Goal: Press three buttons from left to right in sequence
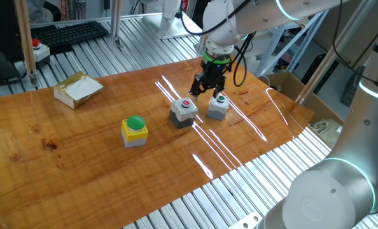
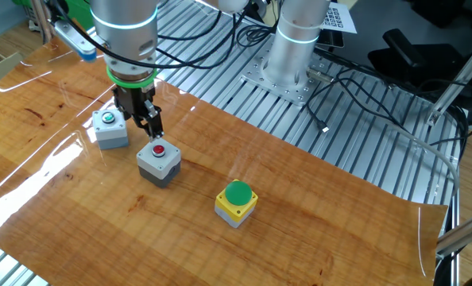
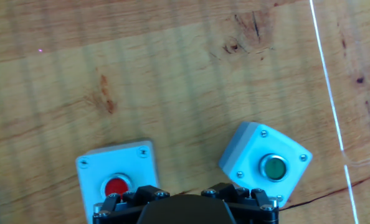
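Observation:
Three button units stand in a row on the wooden table [image 1: 81, 146]. The yellow-topped one with a big green dome [image 1: 134, 130] [image 2: 236, 202] is on the left in one fixed view. The grey one with a small red button [image 1: 184, 111] [image 2: 158, 160] [image 3: 116, 180] is in the middle. The grey one with a small green button [image 1: 219, 105] [image 2: 110, 129] [image 3: 266, 163] is on the right. My gripper [image 1: 205, 89] [image 2: 147, 123] hangs above the table, over and between the two grey units. In the hand view its dark body [image 3: 185, 208] shows, with the fingers spread.
A small open cardboard box [image 1: 78, 89] lies at the table's far left. A red mushroom button [image 1: 36, 51] and a keyboard [image 1: 68, 32] sit beyond the table. Another arm's base [image 2: 292, 48] with cables stands on the slatted bench. A carton [image 1: 291, 86] sits at the right edge.

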